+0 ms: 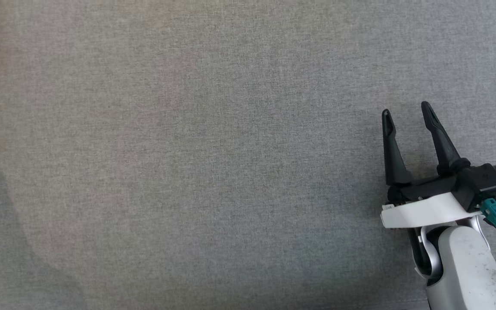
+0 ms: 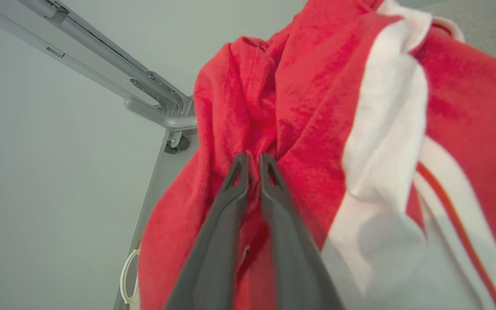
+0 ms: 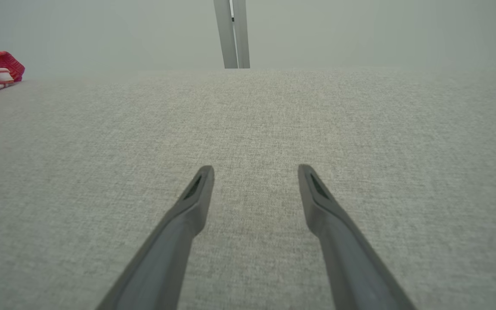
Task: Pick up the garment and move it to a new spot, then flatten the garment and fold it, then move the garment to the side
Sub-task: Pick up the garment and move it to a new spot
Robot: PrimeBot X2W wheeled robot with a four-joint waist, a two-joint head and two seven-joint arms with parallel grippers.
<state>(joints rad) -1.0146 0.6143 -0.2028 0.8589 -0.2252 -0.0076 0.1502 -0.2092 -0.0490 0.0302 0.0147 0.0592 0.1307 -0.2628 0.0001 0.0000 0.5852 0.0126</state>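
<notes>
The red garment (image 2: 308,86), a fleecy piece with broad white bands and a thin red stripe running through the white, is bunched up around the left gripper (image 2: 254,165). That gripper's two dark fingers are drawn nearly together, and a gathered fold of the red cloth is pinched between their tips. From the pinch the cloth spreads toward twelve o'clock and three o'clock in the left wrist view, with the white bands lying off to the gripper's three o'clock side. A grey metal frame (image 2: 144,82) angles in behind the cloth from about ten o'clock. The right gripper (image 1: 406,110) is well apart from all this. It hangs over the grey woven surface (image 1: 213,172) at about four o'clock in the head view, with its fingers spread wide and nothing between them. From there the garment is far off at about ten o'clock, a small patch of red at the very edge of the surface. The right wrist view puts it in the same place, a crumpled red and white heap at ten o'clock, and a pale upright post (image 3: 232,34) stands at twelve.
</notes>
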